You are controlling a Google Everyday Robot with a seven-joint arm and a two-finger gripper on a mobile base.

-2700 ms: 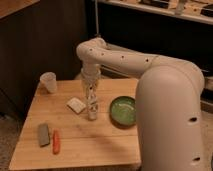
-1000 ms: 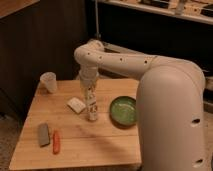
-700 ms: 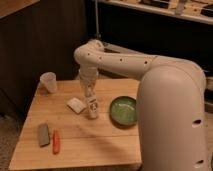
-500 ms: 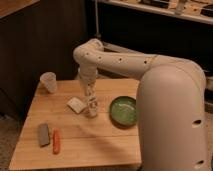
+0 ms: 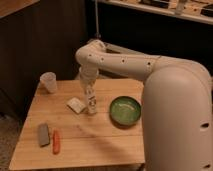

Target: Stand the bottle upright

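The bottle is small, slim and pale with a whitish label. It stands upright on the wooden table, near the middle. My gripper points straight down right over the bottle's top, at the end of the white arm that reaches in from the right. I cannot tell whether it touches the bottle. The gripper hides the bottle's upper end.
A translucent white cup stands at the table's back left. A flat white packet lies just left of the bottle. A green bowl sits to its right. A grey block and an orange-red stick lie at the front left.
The arm and gripper have risen a little from around the bottle. The bottle has stayed upright in the same spot.
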